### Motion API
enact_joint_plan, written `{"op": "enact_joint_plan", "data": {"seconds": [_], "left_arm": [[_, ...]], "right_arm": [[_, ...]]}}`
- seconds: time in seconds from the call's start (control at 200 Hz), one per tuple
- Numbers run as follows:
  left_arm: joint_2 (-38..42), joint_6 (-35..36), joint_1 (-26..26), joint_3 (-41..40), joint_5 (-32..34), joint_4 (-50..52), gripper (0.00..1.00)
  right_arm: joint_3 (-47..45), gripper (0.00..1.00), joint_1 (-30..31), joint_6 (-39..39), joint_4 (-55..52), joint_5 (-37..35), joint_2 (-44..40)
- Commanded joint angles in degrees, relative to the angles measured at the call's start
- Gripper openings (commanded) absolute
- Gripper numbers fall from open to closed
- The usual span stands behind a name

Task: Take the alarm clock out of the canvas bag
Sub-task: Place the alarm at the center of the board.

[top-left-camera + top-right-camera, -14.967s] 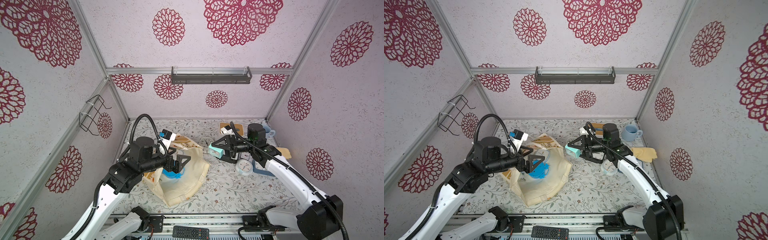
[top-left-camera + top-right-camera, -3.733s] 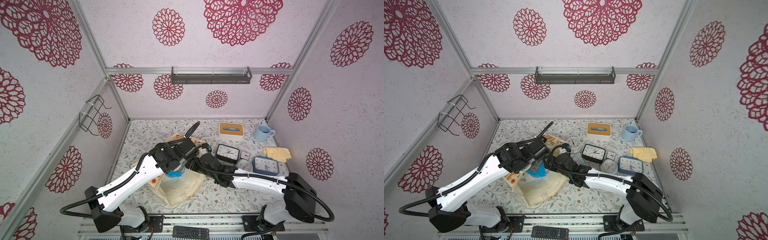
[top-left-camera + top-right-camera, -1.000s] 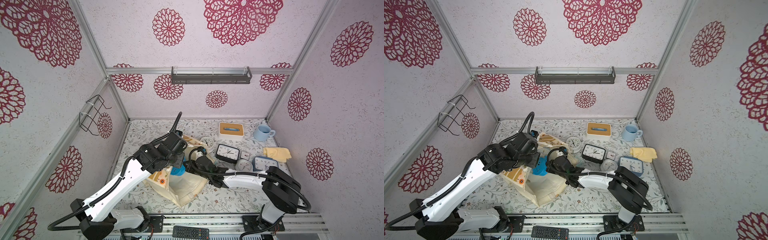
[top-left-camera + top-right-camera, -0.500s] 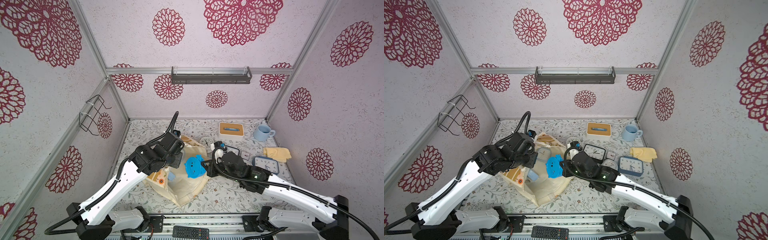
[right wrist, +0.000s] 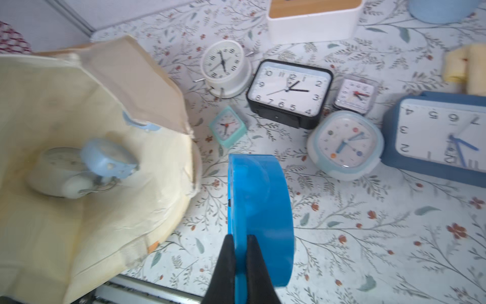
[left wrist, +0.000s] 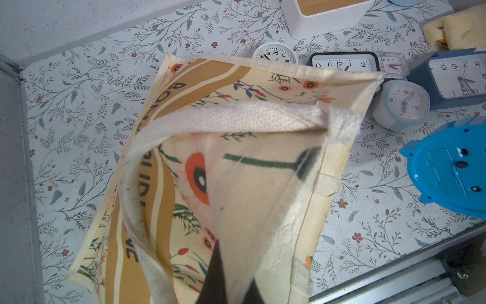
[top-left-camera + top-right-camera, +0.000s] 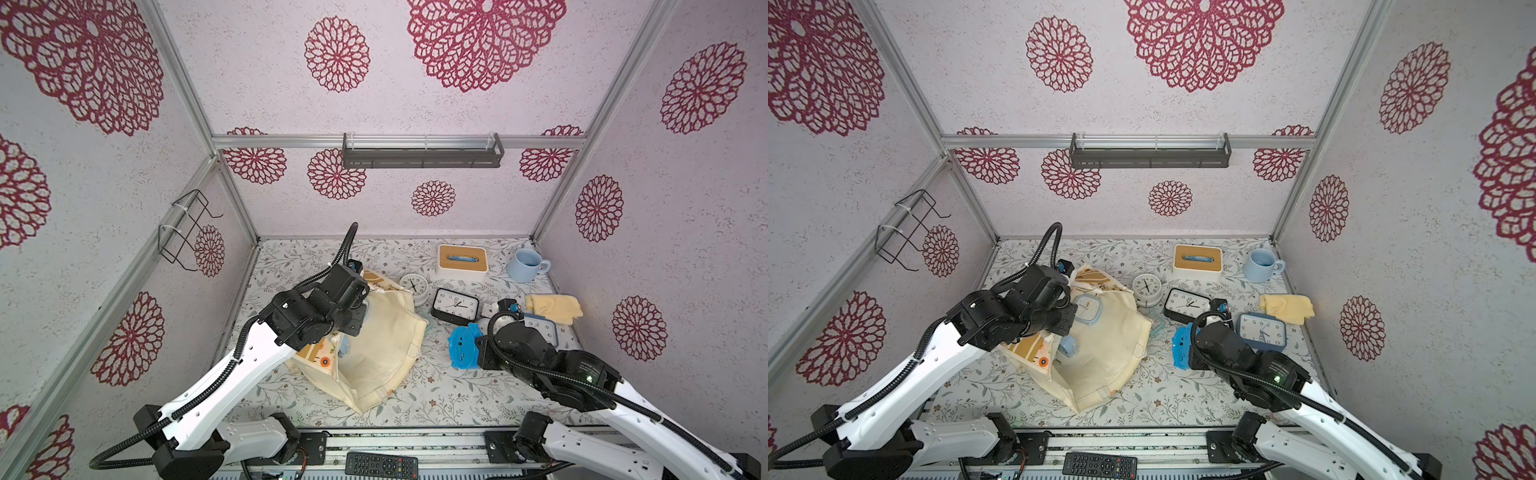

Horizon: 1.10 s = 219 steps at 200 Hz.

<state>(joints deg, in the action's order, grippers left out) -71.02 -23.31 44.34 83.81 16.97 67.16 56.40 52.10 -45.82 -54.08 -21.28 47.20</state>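
Note:
The cream canvas bag (image 7: 386,349) (image 7: 1104,361) lies open on the table, left of centre. My left gripper (image 7: 353,326) (image 6: 231,285) is shut on the cloth of the bag's rim and holds it up. Outside the bag, just right of its mouth, the bright blue alarm clock (image 7: 462,347) (image 7: 1180,347) (image 5: 260,205) hangs on edge over the table. My right gripper (image 5: 239,238) is shut on that clock's thin rim. A pale blue alarm clock (image 5: 105,160) (image 7: 1068,345) lies inside the bag.
Several clocks stand behind the held one: white round (image 7: 414,286), black rectangular (image 7: 455,305), pale square (image 5: 345,144), small teal (image 5: 227,126), dark blue (image 7: 1262,329). A tissue box (image 7: 461,259), mug (image 7: 524,264) and yellow cloth (image 7: 552,305) are at the back right.
My right gripper has carried the bright blue alarm clock from the bag's mouth to the right, over the table. My left gripper has closed on the bag's rim.

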Motion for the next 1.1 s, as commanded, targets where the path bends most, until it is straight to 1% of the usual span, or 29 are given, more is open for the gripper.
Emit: {"op": "enact_joint_plan", "data": {"seconds": [0.0,0.12,0.19,0.35,0.445,0.665,0.851,1.011,1.091], "left_arm": [[0.82,0.63,-0.37,0.07,-0.35,-2.91,0.0],[1.31,0.46,-0.39,-0.43,-0.32,-2.9,0.0],[1.92,0.36,-0.39,-1.04,-0.11,-2.91,0.0],[3.02,-0.22,-0.48,-2.23,0.27,-2.52,0.0],[3.23,-0.24,-0.72,-2.25,0.08,-1.81,0.0],[4.14,0.72,-2.29,-2.16,-0.77,-1.46,0.0],[3.97,1.55,-4.02,-2.07,-2.28,-1.0,0.0],[3.61,2.39,-5.29,-1.39,-3.16,-0.44,0.0],[3.4,2.38,-5.58,-1.19,-3.39,-0.42,0.0]], "right_arm": [[1.14,0.0,-2.09,2.85,-1.87,-3.11,4.85],[1.35,0.0,-2.56,10.21,3.42,-4.83,9.37],[1.25,0.0,-2.53,15.78,7.04,-5.69,11.22],[0.82,0.0,-2.67,27.1,12.66,-10.99,14.52],[1.0,0.0,-2.84,33.09,14.8,-12.63,16.52],[-2.37,0.0,-2.84,45.13,22.79,-13.6,18.98],[-8.48,0.0,-2.84,54.96,32.08,-13.84,18.56],[-13.19,0.0,-2.92,61.66,40.3,-12.41,17.33],[-14.5,0.0,-2.9,64.34,42.84,-12.32,18.13]]}}
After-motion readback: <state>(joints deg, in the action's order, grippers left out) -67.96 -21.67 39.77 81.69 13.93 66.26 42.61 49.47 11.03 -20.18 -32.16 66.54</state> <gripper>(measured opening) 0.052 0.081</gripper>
